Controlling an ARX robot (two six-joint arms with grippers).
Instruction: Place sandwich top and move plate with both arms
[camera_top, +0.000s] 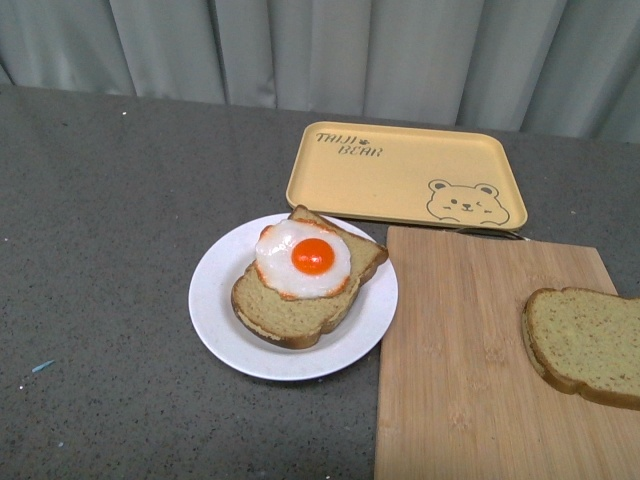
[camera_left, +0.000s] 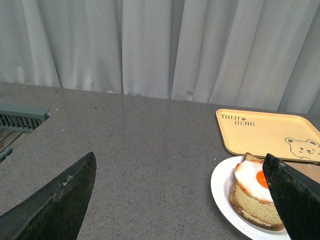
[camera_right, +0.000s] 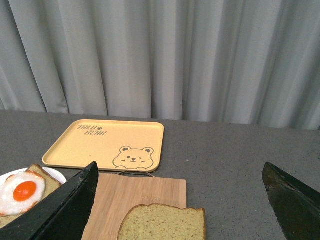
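Observation:
The sandwich top (camera_top: 585, 345) is a plain speckled brown slice lying flat at the right end of a wooden cutting board (camera_top: 470, 370); the right wrist view shows the slice (camera_right: 162, 222) too. The white plate (camera_top: 222, 320) sits left of the board and holds a bread slice topped with a fried egg (camera_top: 303, 258). Neither arm appears in the front view. My left gripper (camera_left: 180, 185) is open above bare table, the plate (camera_left: 222, 192) beside one fingertip. My right gripper (camera_right: 180, 182) is open, hovering over the board with the sandwich top between and below its fingers.
A yellow tray (camera_top: 400, 175) with a bear drawing lies behind the board and plate. Grey curtains close off the back of the dark speckled table. A grey-green slotted rack (camera_left: 22, 119) sits at the table's far left in the left wrist view.

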